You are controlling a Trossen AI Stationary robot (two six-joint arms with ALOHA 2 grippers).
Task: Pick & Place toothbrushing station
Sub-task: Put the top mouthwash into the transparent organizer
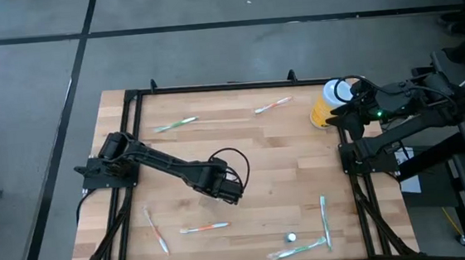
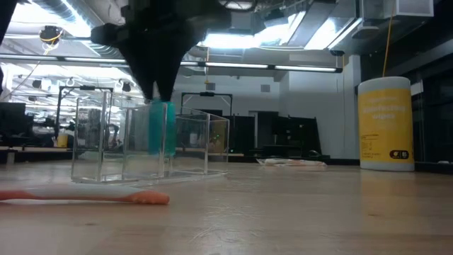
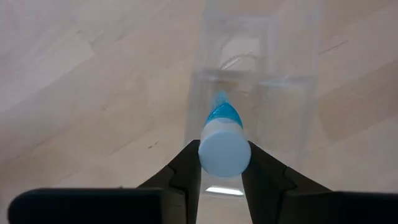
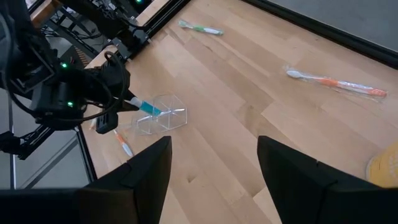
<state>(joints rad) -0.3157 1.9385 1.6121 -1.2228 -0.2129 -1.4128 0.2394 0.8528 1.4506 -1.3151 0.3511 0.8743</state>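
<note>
My left gripper (image 1: 231, 193) is over the middle of the table, shut on a blue toothpaste tube (image 2: 161, 127) with a white cap (image 3: 224, 148). The tube hangs over a clear plastic box (image 2: 141, 138) with several compartments, which stands on the table and also shows in the right wrist view (image 4: 163, 116). In the left wrist view the tube's blue end (image 3: 221, 113) points into one compartment (image 3: 252, 93). My right gripper (image 4: 214, 180) is open and empty at the table's right edge, beside a yellow canister (image 1: 324, 106). My left gripper pinches the tube at its white cap end (image 3: 224, 163) between its two fingers (image 3: 186, 168), one on each side of the cap. The fingers come from above, pointing down. The tube hangs nearly upright below them, its lower end (image 2: 161, 150) between the box's walls and above its floor.
Several toothbrushes lie about the table: two at the far side (image 1: 175, 124) (image 1: 274, 104), two near the front left (image 1: 155, 229) (image 1: 204, 228), two at the front right (image 1: 324, 220) (image 1: 298, 248). A small white round thing (image 1: 291, 237) lies among the last. The yellow canister (image 2: 384, 124) stands at the far right.
</note>
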